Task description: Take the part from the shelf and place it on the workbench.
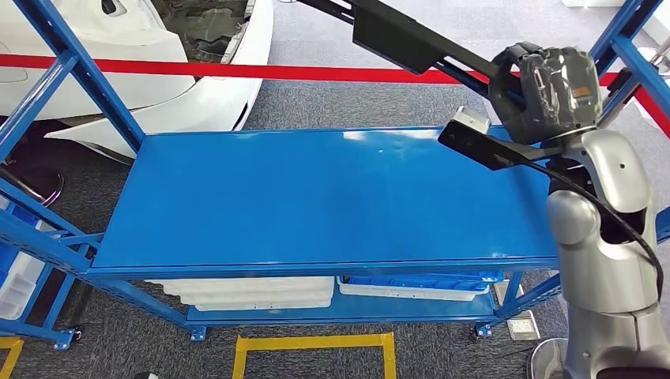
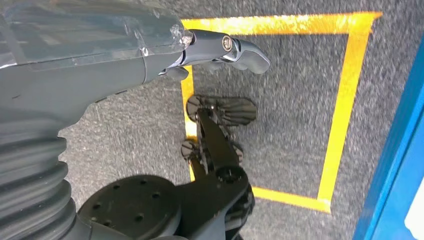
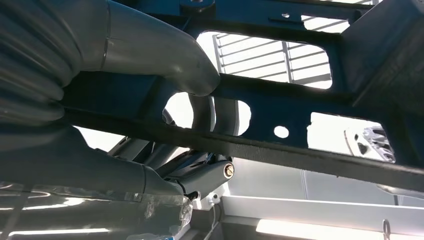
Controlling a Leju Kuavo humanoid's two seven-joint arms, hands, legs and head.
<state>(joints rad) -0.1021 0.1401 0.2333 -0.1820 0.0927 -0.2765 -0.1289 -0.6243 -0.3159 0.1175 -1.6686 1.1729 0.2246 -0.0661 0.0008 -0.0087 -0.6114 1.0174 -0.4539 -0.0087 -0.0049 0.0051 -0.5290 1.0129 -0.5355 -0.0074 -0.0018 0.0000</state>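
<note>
Carrying is the step in hand, by my judgement: the right hand (image 1: pixel 545 87) is holding the part (image 1: pixel 411 39), a long black frame with cut-out holes, high above the blue workbench (image 1: pixel 316 197). In the head view the part is reaching from the hand toward the upper left, well apart from the bench top, and it is not resting on anything. The silver right arm (image 1: pixel 600 213) is coming up from the lower right corner.

What remains is to lower the part to the bench. I think the next move is asking for a slow descent with the frame kept level, because the piece is long and one end can strike the blue upright post (image 1: pixel 79 71) or the bench edge first. The fingers should open only when the part is lying flat.

The right wrist view is giving what the head view is hiding: the thick grey thumb (image 3: pixel 165 55) is pressing over one bar of the part (image 3: pixel 310 100), and the darker fingers (image 3: pixel 210 172) are curling under it, so the grasp is closed around the bar.

The left wrist view is looking down at grey carpet (image 2: pixel 290 100) with yellow floor tape (image 2: pixel 345 100). The left hand (image 2: pixel 215 50) is hanging there with nothing in it; its fingers seem bent inward, but I cannot tell how far.
</note>
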